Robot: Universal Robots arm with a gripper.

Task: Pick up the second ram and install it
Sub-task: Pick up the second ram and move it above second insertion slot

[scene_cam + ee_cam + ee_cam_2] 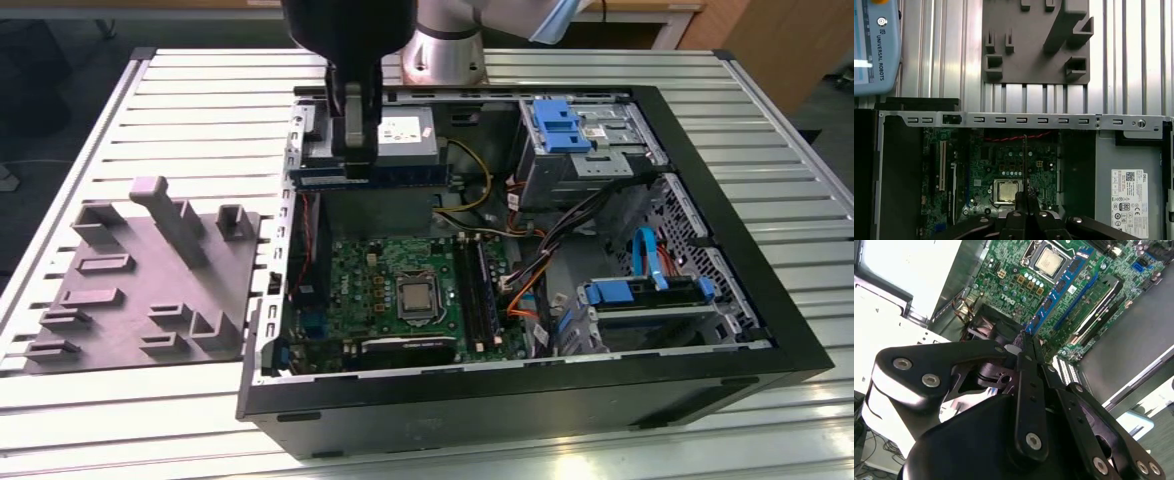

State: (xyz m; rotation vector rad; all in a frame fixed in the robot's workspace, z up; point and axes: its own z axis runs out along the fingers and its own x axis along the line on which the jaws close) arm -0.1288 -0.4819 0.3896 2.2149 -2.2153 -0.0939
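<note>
The second ram (387,178), a thin dark stick, hangs level above the far end of the open computer case (747,300). My gripper (354,165) is shut on it from above. In the first wrist view the ram (1025,160) shows edge-on as a thin line rising from the gripper (1025,202), over the motherboard (1004,165). The second wrist view shows the gripper (1021,347) closed on the stick's thin edge. The memory slots (478,290) lie beside the processor (418,297), toward the exterior view's right; another stick (1061,287) sits in one of them.
A grey holder tray (147,270) with raised blocks lies on the slatted table at the exterior view's left of the case. Inside the case are orange and yellow cables (527,270), blue drive brackets (561,125) and a power supply (400,135).
</note>
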